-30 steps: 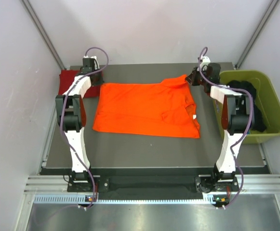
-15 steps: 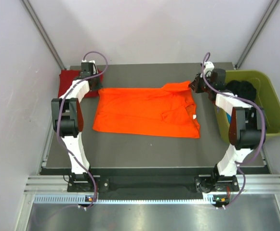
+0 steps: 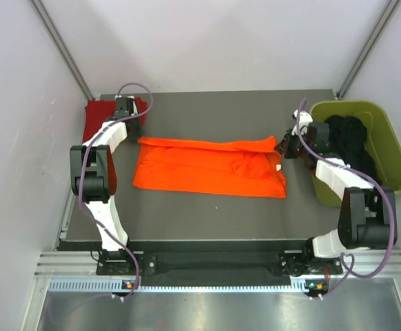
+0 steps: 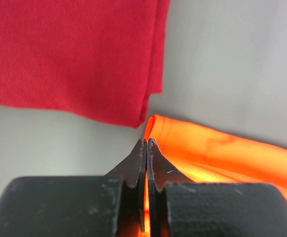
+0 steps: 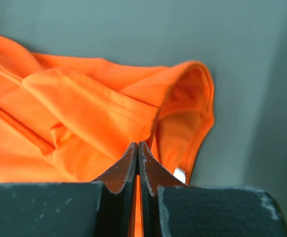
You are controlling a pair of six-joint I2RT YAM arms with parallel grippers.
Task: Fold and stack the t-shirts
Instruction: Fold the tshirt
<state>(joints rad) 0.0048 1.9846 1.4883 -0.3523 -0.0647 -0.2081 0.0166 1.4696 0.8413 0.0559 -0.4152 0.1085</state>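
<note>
Orange t-shirt (image 3: 207,165): lies across the middle of the dark table (image 3: 207,221), its long side running from 9 to 3 o'clock; its far part is doubled toward the near edge, so it shows as a low band with a ridge along the 12 o'clock side.
Left gripper (image 4: 146,148): at the shirt's 10 o'clock corner, fingers pressed together with a sliver of orange cloth pinched between them.
Right gripper (image 5: 138,148): at the shirt's 2 o'clock corner, fingers likewise closed tight on a fold of orange fabric; the loose cloth bunches just past the tips.
White label (image 5: 179,174): small tag on the orange fabric, at 6 o'clock from the right fingertips.
Dark red t-shirt (image 3: 98,114): folded, at the table's 10 o'clock corner, just beyond the left gripper; in the left wrist view its corner comes near the orange hem, and I cannot tell whether they touch.
Olive-green tub (image 3: 388,152): off the table's 3 o'clock side, next to the right arm.
Dark clothes (image 3: 348,134): heaped inside the tub, toward its 12 o'clock end.
</note>
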